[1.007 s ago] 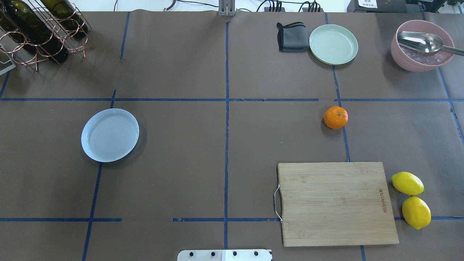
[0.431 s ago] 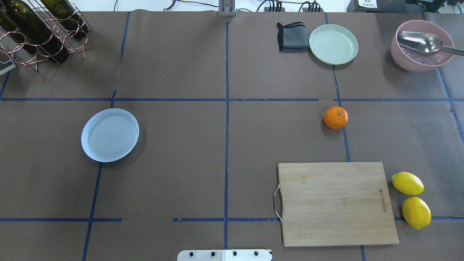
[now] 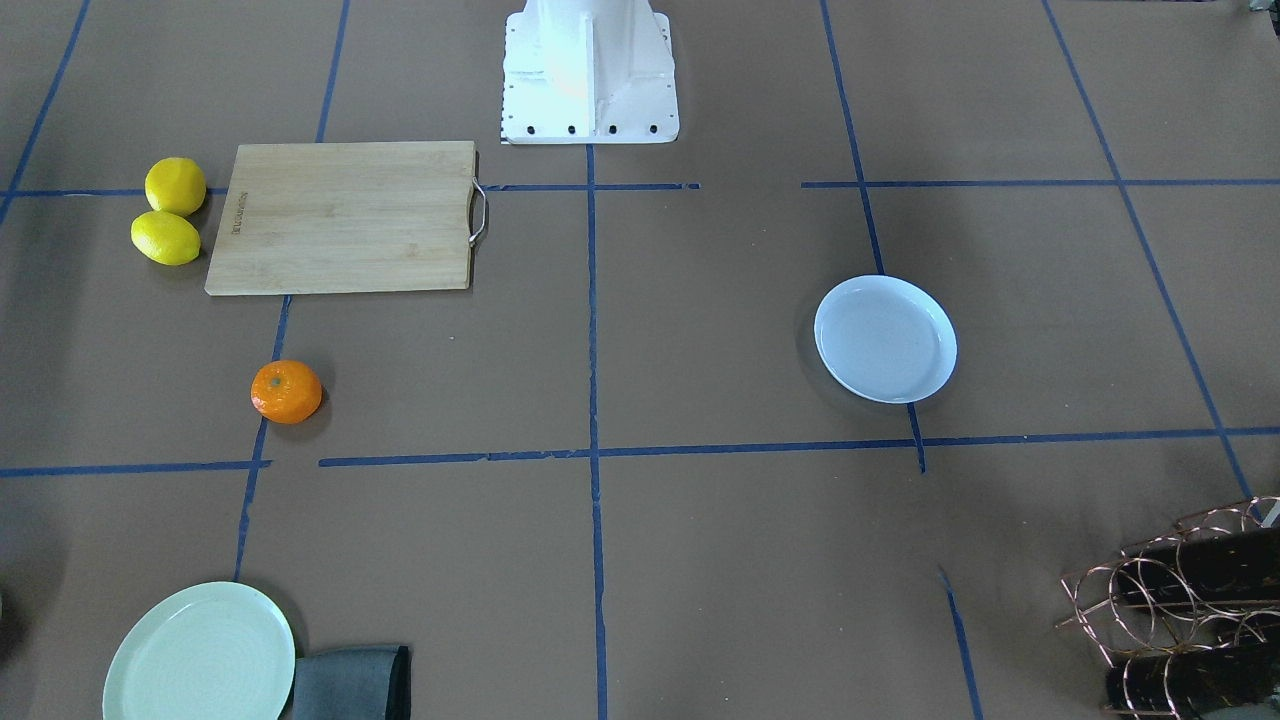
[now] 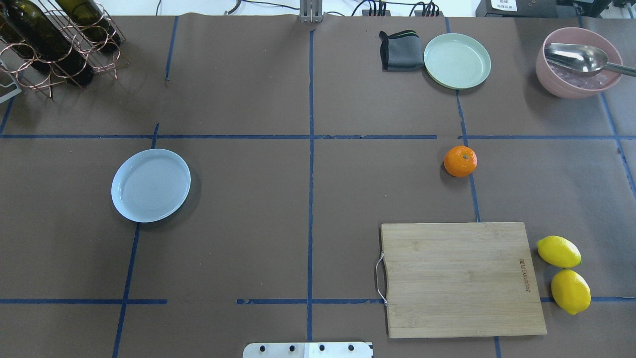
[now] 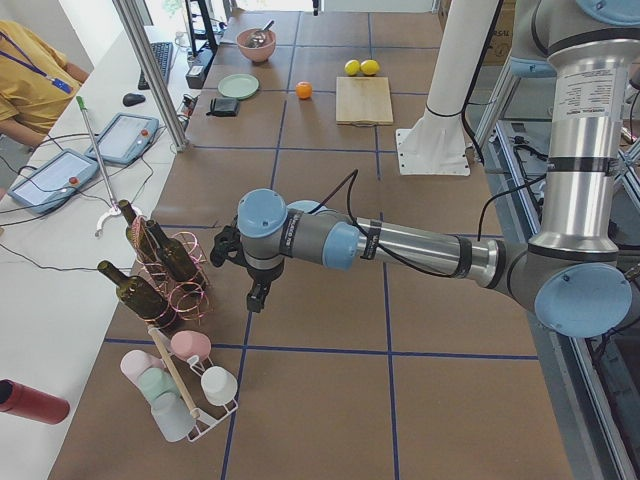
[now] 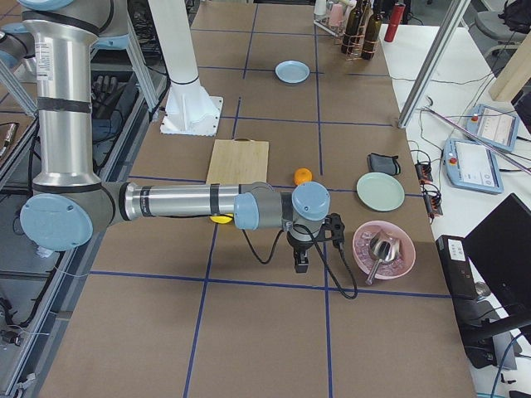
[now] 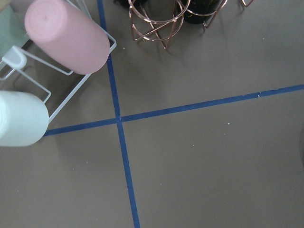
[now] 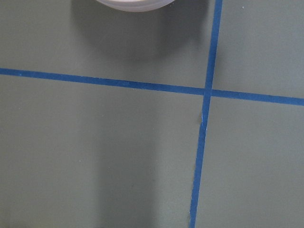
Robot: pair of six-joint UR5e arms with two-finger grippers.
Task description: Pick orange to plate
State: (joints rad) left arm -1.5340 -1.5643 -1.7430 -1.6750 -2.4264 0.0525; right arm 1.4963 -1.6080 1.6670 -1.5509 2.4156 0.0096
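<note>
Seemingly not started: orange (image 4: pixel 460 161) on tabletop (image 4: pixel 248 223), apart from right fingers (image 6: pixel 299 264), plate (image 4: pixel 150 185) bare, apart from left fingers (image 5: pixel 257 297); both grippers open; grasp, carry, placement all left.

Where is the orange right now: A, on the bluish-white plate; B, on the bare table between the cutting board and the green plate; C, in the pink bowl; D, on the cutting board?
B: the orange lies on the table, with the cutting board nearer the robot and the green plate farther off.

Left fingers (image 5: pixel 257 296) and right fingers (image 6: pixel 300 264) point downward.
</note>
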